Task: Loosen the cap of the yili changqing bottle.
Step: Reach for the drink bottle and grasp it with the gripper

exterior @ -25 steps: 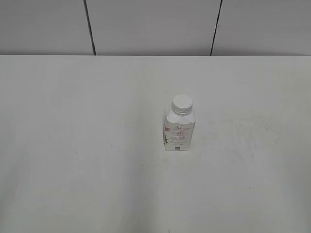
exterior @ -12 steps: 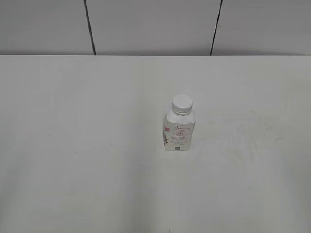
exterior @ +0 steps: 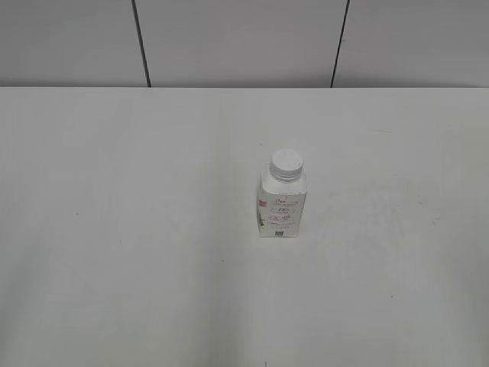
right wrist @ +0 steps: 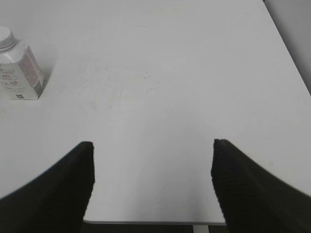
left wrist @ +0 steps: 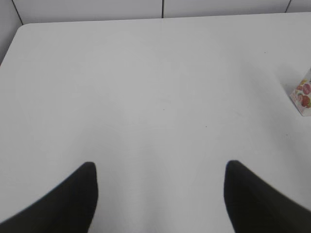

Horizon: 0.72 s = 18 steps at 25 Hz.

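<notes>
Both pincers sat wide apart and holding nothing: the left gripper (left wrist: 160, 194) and the right gripper (right wrist: 153, 182) each showed only bare table (exterior: 114, 229) between the fingers.

So the yili changqing bottle (exterior: 282, 205) (right wrist: 19, 73) stood upright on its own, well ahead and off to the right of the left pincer (just a corner of it poked into that wrist view (left wrist: 303, 94)) and ahead and far left of the right pincer. The cap (exterior: 286, 164) looked seated on the neck, untouched.

What I'd worry about: the bottle looked small and light, so if one pincer twisted the cap before the other had the body properly clamped, the whole thing would probably just spin or tip. Coming in from the side, a finger could also nudge it over before the jaws got around it. And since the body's carton-like, squeezing too hard might crush it or push liquid out once the cap gave.
</notes>
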{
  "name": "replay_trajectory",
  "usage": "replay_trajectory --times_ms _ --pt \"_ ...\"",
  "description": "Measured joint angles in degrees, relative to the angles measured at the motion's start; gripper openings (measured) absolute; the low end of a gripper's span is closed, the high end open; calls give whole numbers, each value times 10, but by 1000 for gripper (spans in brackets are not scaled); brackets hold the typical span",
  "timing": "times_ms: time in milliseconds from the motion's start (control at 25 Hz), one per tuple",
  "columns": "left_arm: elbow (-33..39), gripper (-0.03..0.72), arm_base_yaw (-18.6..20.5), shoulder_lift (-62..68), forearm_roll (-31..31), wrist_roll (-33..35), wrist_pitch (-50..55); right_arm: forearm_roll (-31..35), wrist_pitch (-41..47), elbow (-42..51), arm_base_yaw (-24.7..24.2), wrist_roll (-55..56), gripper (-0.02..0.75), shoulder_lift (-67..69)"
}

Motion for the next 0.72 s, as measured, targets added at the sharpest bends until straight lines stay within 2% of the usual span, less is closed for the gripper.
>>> replay_trajectory --times_ms 720 --pt "0 498 0 0 9 0 0 0 0 0 0 0 587 0"
